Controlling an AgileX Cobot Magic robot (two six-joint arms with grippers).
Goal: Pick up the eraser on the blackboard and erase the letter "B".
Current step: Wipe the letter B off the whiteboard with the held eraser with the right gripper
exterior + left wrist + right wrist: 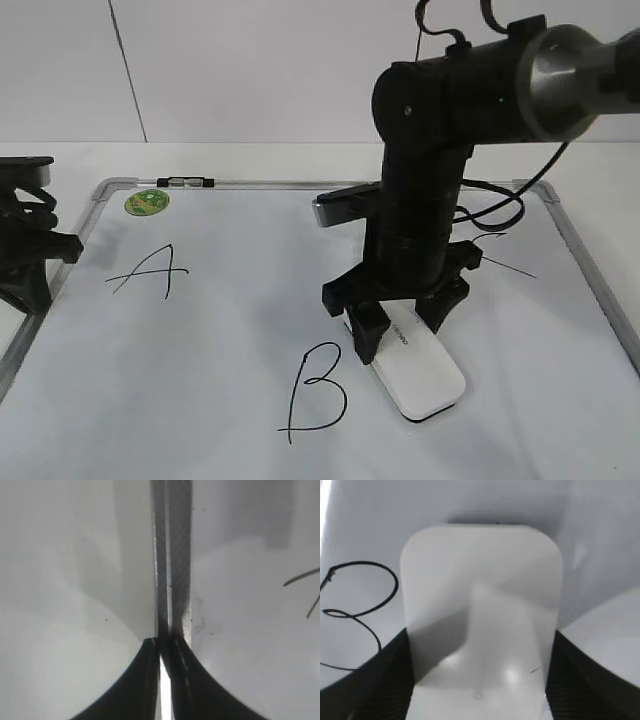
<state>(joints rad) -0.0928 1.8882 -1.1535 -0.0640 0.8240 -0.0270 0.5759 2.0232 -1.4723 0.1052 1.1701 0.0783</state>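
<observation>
The blackboard (250,330), a white dry-erase surface in a silver frame, lies flat on the white tabletop (300,158). A round green sticker (147,202) sits near its far left corner. Black marker letters on it: an "A" (150,270) at left, the letter "B" (318,392) near the front centre, larger than the "A". A few thin marker strokes (508,264) show to the right of the arm; they are mostly hidden and cannot be read as a letter.

The eraser (420,372), a white rounded block with a dark base edge, lies on the board just right of the "B", apart from its strokes. Small grey print runs along its top.

The right gripper (405,320) reaches down over the eraser's far end. In the right wrist view its two dark fingers (385,680) stand on either side of the eraser (482,610), pressed against its long sides, so the gripper is clamped on it. Part of the "B" (365,600) curls at the left of that view. Whether the eraser's base rests on the board or is lifted slightly is hard to tell.

The left gripper (30,250) sits at the board's left edge. In the left wrist view, the left gripper (161,652) has its fingertips together, above the board's metal frame (172,555).
</observation>
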